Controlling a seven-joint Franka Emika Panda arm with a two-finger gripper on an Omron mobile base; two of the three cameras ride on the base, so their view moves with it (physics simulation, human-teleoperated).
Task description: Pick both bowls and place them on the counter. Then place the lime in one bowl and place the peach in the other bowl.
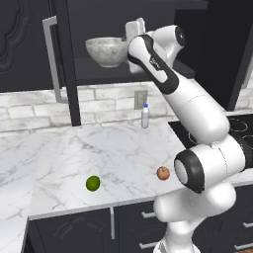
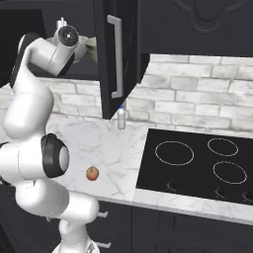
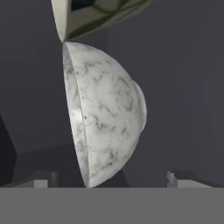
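The white-grey marbled bowl stands on a dark shelf inside the open upper cabinet. In the rolled hand view this bowl appears close ahead on its side, with the cream, green-mottled bowl touching its rim beyond it. My gripper is open, its fingertips spread wider than the marbled bowl, and nothing is held. The hand is raised just right of that bowl. On the white marble counter below lie the lime and the peach.
The open cabinet door with a metal handle hangs right of the hand. A small white bottle stands at the backsplash. The black stovetop lies to the right. My own arm rises over the counter's front edge.
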